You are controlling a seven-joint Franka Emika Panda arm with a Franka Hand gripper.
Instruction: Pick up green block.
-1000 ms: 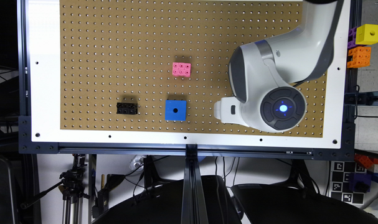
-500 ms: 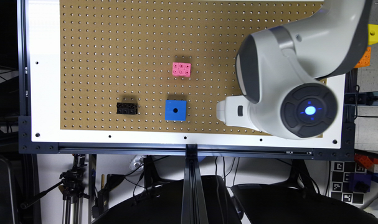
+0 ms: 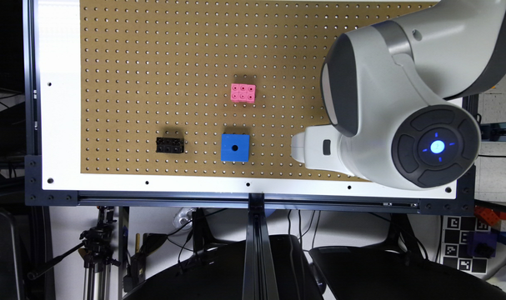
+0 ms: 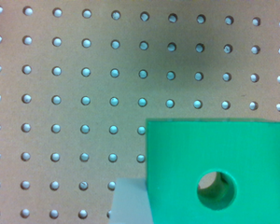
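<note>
The green block (image 4: pixel 214 158) fills the near part of the wrist view, a bright green cube with a round hole through its face. It hangs close under the camera, with the pegboard (image 4: pixel 84 93) further off behind it. A pale grey finger (image 4: pixel 127 201) shows against its edge, so the gripper looks shut on it. In the exterior view the gripper (image 3: pixel 309 148) is the white part past the wrist, near the board's front edge on the exterior view's right. The arm's large body hides the block there.
On the brown pegboard (image 3: pixel 152 62) stand a blue cube with a hole (image 3: pixel 235 147), a pink brick (image 3: pixel 243 93) and a black brick (image 3: pixel 170 145). A white border (image 3: pixel 61 125) frames the board. Loose coloured blocks (image 3: pixel 492 217) lie off the board at the exterior view's lower right.
The arm has grown much larger in the exterior view, rising toward the camera and drifting to that view's right. The blue, pink and black pieces have stayed put.
</note>
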